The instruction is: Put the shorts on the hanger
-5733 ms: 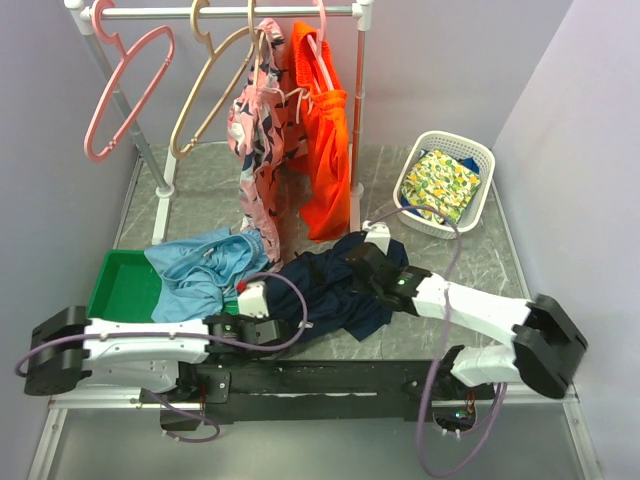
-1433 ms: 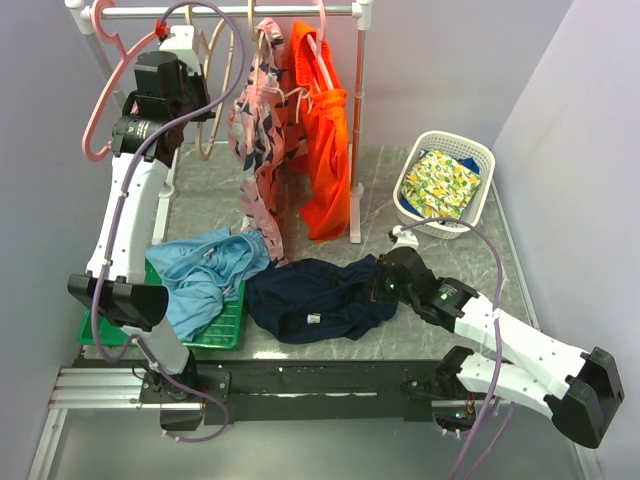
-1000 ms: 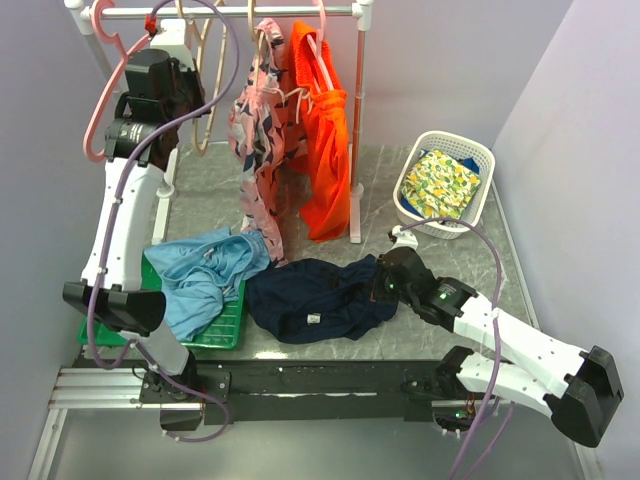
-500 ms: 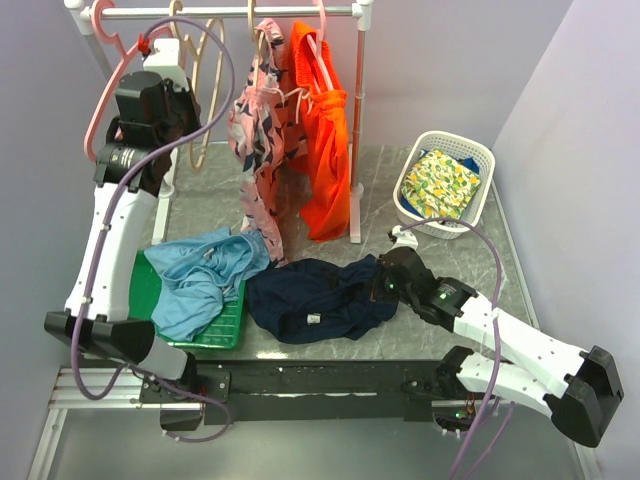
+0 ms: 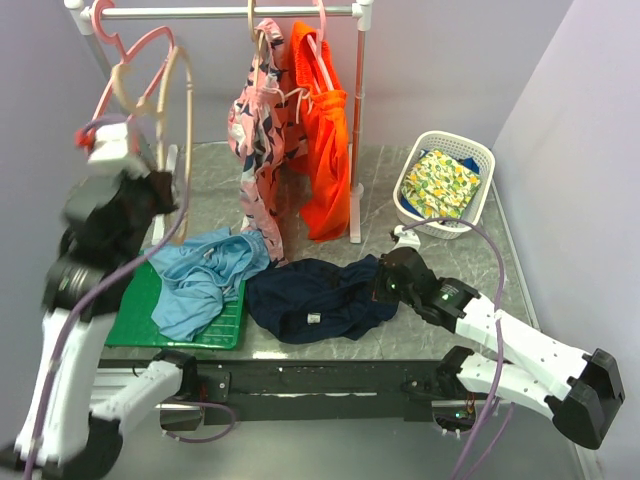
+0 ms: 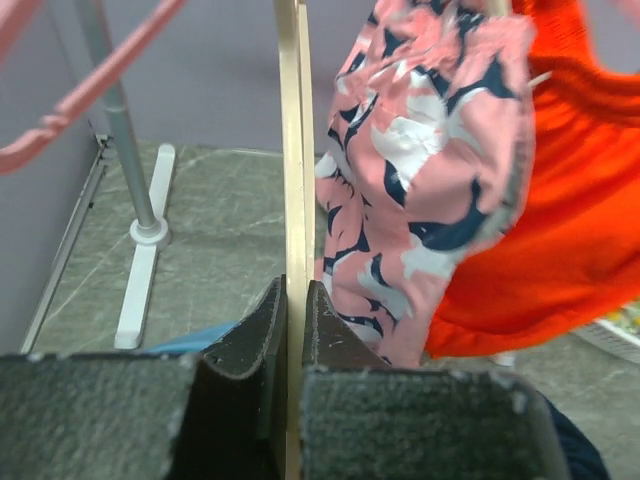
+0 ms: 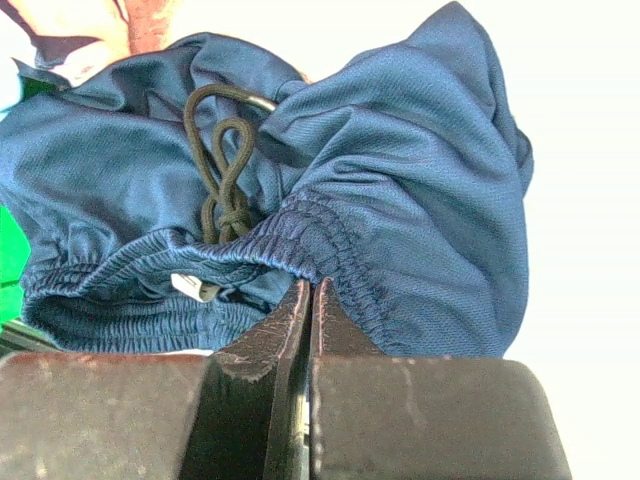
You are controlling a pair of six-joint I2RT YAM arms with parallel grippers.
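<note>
The dark navy shorts (image 5: 310, 295) lie crumpled on the table near its front edge. My right gripper (image 5: 385, 283) sits at their right edge. In the right wrist view it (image 7: 310, 290) is shut on the elastic waistband of the shorts (image 7: 400, 180), next to the knotted drawstring. The tan hanger (image 5: 178, 130) is off the rail and held upright-slanted at the left, above the tray. My left gripper (image 5: 160, 200) grips it. In the left wrist view the thin hanger bar (image 6: 293, 150) runs straight up from between the shut fingers of the gripper (image 6: 295, 300).
The clothes rail (image 5: 230, 12) at the back carries a pink hanger (image 5: 135, 60), a pink patterned garment (image 5: 262, 130) and orange shorts (image 5: 325, 150). Light blue shorts (image 5: 205, 270) spill over a green tray (image 5: 135, 315). A white basket (image 5: 449, 143) holds patterned cloth at right.
My left arm has swung toward the near left, away from the rail, carrying the tan hanger with it. The right arm and the navy shorts have not moved.
</note>
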